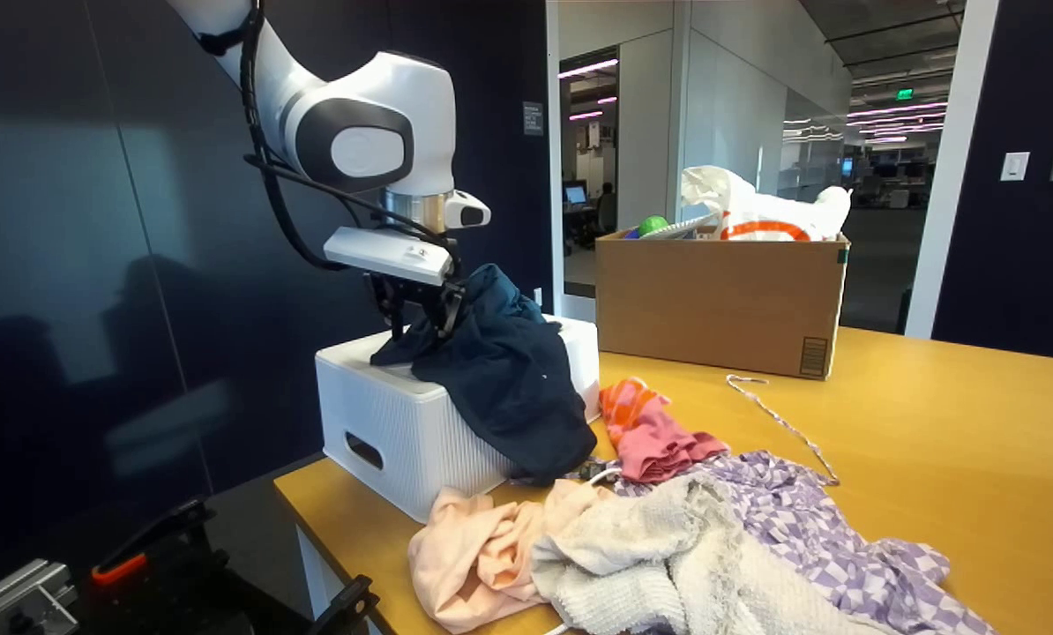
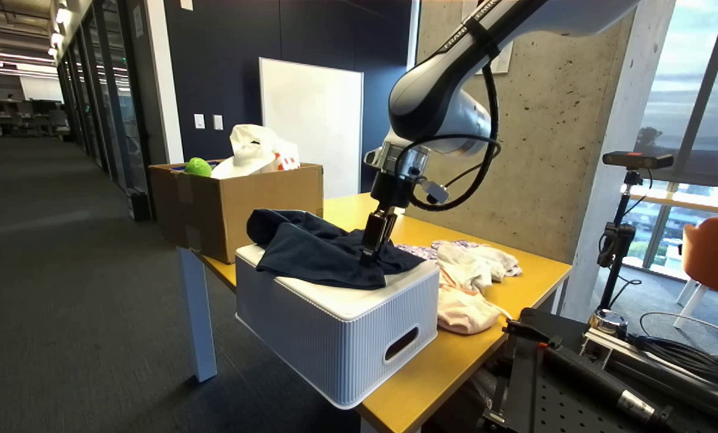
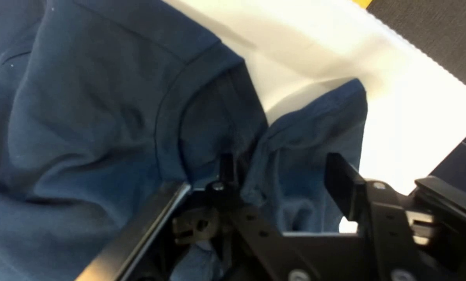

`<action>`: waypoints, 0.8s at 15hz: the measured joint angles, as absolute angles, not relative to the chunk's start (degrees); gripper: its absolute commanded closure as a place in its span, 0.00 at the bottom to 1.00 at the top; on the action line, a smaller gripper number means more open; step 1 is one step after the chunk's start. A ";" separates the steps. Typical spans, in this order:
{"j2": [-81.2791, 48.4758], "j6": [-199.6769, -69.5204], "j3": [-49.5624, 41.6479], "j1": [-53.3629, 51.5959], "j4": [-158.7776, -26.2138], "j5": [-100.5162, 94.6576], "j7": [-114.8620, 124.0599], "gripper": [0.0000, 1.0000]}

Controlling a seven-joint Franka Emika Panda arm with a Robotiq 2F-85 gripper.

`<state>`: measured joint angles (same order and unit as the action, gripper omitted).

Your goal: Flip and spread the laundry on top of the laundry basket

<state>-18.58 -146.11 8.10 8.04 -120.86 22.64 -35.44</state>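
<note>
You're likely mid-spread: pincer (image 3: 279, 160) parted, navy garment (image 1: 518, 379) draped across the laundry basket (image 1: 377, 419) and over a long edge. Next, I'd pinch its loose end and draw it toward a handle-end corner.

The white-and-black arm (image 1: 359, 123) is angled down from above, and the hand (image 1: 421, 332) is pointed downward with its fingers (image 3: 344, 183) parted.

In an exterior view, the cloth (image 1: 518, 388) lies on the bin (image 1: 414, 428), which sits on the table (image 1: 976, 423). From the bin, the box (image 1: 712, 309) is at two o'clock, the clothes pile (image 1: 659, 538) at four. A bag (image 1: 756, 210) sits in the box.
</note>
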 measured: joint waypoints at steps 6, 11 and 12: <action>-18.81 -146.11 8.07 8.04 -121.32 22.64 -35.41 0.02; -18.85 -146.10 8.34 7.93 -121.32 22.64 -35.38 0.00; -18.85 -146.09 8.39 7.75 -121.32 22.64 -35.34 0.00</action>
<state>-18.85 -146.09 8.39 7.75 -121.32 22.64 -35.34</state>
